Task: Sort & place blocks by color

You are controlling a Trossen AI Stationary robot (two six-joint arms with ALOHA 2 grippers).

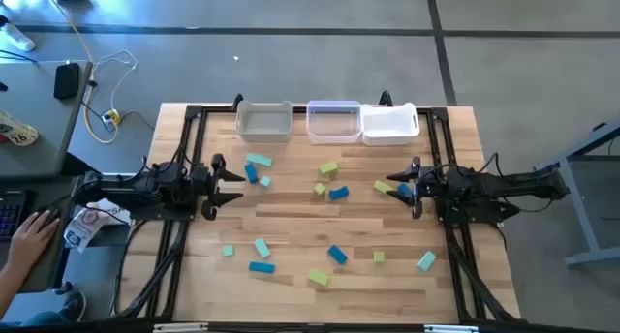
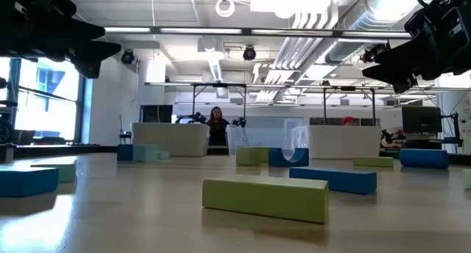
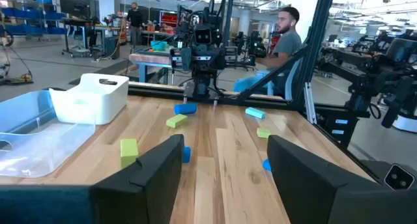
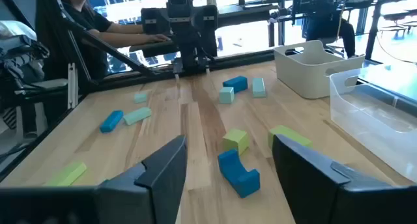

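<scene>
Several small blocks in pale teal, darker blue and yellow-green lie flat and scattered on the wooden table. My left gripper hangs open above the table's left side, near a teal bar and a blue block. My right gripper hangs open above the right side, over a yellow-green bar and a blue block. Ahead of it lie a blue arch block and a yellow-green cube. Neither gripper touches anything.
Three bins, one grey, one clear and one white, stand in a row at the table's far edge. A black frame runs along the table's sides. A person's hand rests on a desk left of the table. People stand in the room behind.
</scene>
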